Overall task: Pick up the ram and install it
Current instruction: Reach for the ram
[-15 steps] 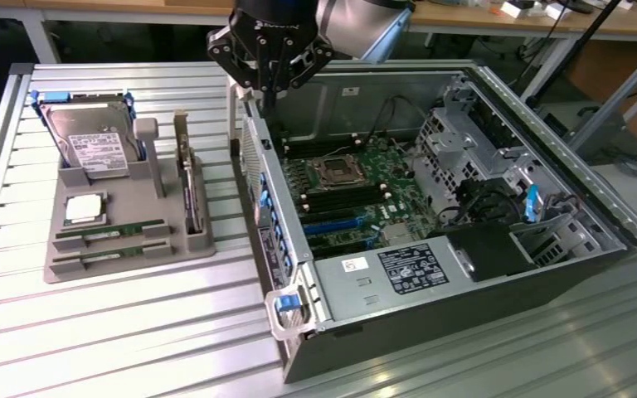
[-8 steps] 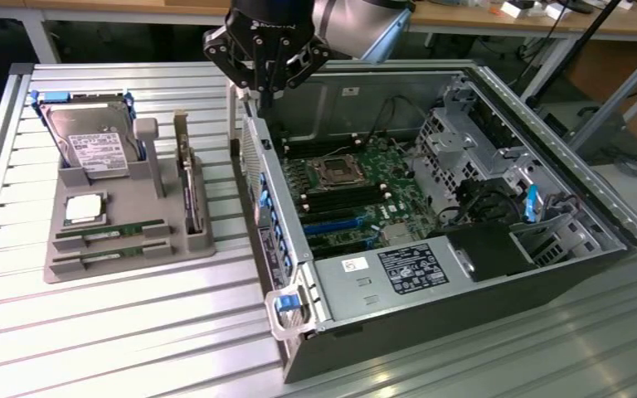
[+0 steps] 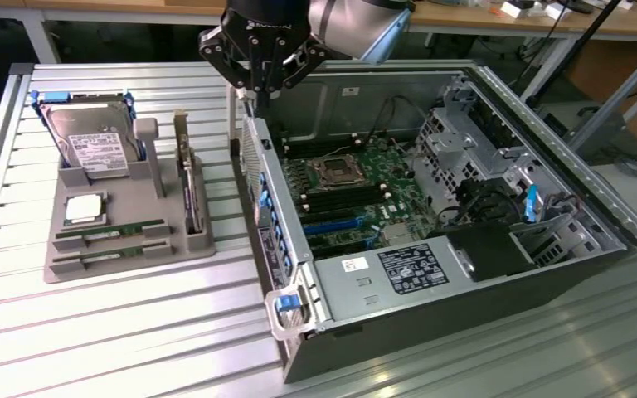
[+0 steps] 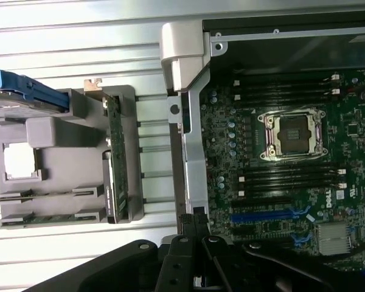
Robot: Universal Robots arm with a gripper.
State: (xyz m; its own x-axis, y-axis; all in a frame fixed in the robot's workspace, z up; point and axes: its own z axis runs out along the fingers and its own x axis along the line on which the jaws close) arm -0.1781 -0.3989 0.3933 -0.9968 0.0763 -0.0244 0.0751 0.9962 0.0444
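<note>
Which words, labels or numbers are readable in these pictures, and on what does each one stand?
"DELL": printed sideways on the motherboard.
Label on the hard drive: too small to read.
Label on the power supply: too small to read.

Exterior view: bright, even overhead light. The desk (image 3: 130, 332) slats carry a soft sheen and shadows are faint. The computer case (image 3: 463, 332) interior is dimmer along its far wall. Wrist view: the desk slats are overexposed to near white, and the claw (image 4: 193, 224) reads as a dark, underlit mass.
</note>
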